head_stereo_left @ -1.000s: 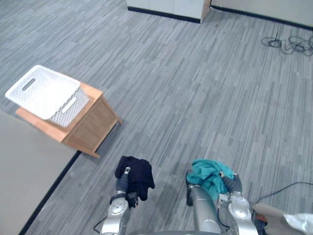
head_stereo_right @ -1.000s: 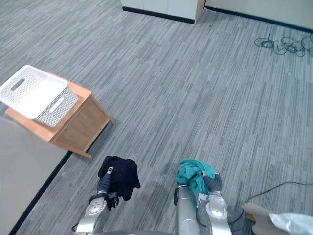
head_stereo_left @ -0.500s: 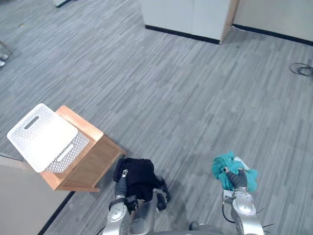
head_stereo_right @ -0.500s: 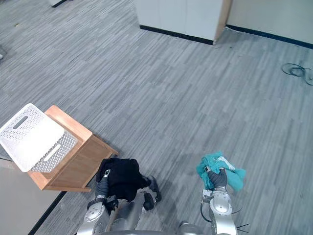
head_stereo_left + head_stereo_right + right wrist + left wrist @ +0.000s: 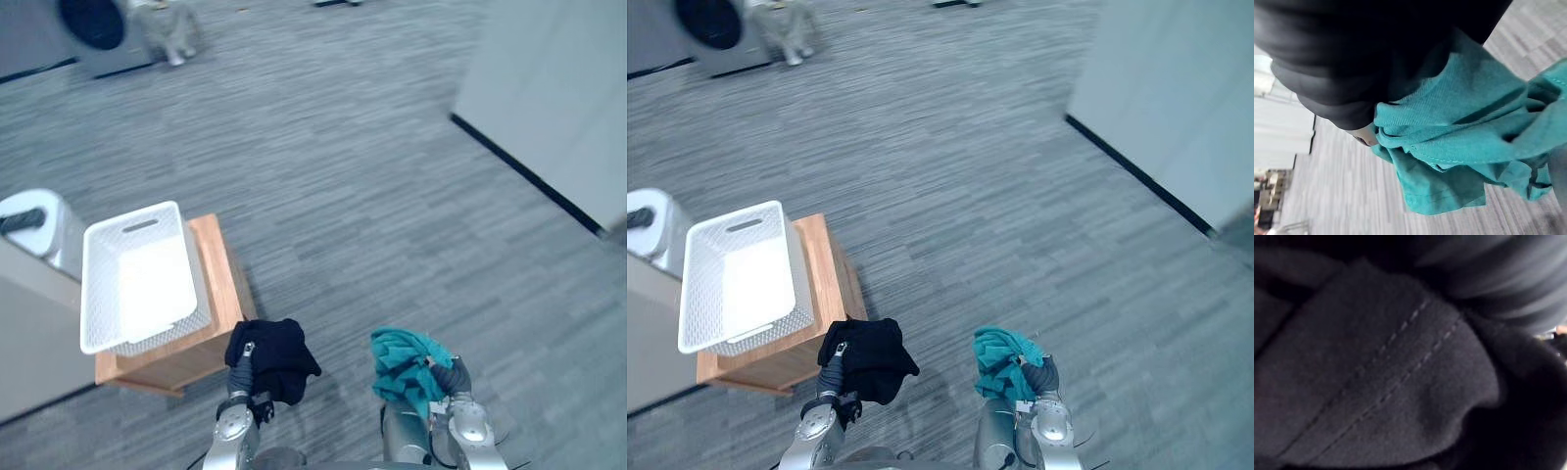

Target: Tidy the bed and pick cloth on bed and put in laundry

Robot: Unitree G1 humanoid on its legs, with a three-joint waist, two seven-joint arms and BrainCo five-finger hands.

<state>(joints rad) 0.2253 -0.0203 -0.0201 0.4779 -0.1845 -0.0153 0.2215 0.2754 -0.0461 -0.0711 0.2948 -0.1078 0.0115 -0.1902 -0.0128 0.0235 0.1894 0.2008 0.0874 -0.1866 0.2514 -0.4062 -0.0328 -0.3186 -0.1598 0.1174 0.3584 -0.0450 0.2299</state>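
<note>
Black cloth [image 5: 274, 357] bunched over left hand [image 5: 240, 375], held up clear of the floor [image 5: 392, 176]; grip nearly fully closed on the folds. From the left wrist, just dark stitched fabric pressed close. Teal cloth [image 5: 404, 360] likewise wadded against right hand [image 5: 454, 378] and hanging off it above the floor. From the right wrist, folds spilling past the dark cover, grip closed there too.

Outward from the left hand: white basket [image 5: 93, 294] just ahead and to the left, sitting open side up on a low wooden bench [image 5: 216, 269], handle slot in the far wall. Nothing visible inside, only bare white bottom. Black cloth near the basket's near corner but not over it; teal cloth well apart, off to the right.

Step in hand, by the look of it: carrying both cloths to the laundry basket, pick-up done, drop-off not yet. Next move calls for bringing the left hand up and over the rim, letting go only once well inside the walls, then swinging the right hand across for the same. Worth minding: loose folds catching on the rim or trailing outside.
</note>
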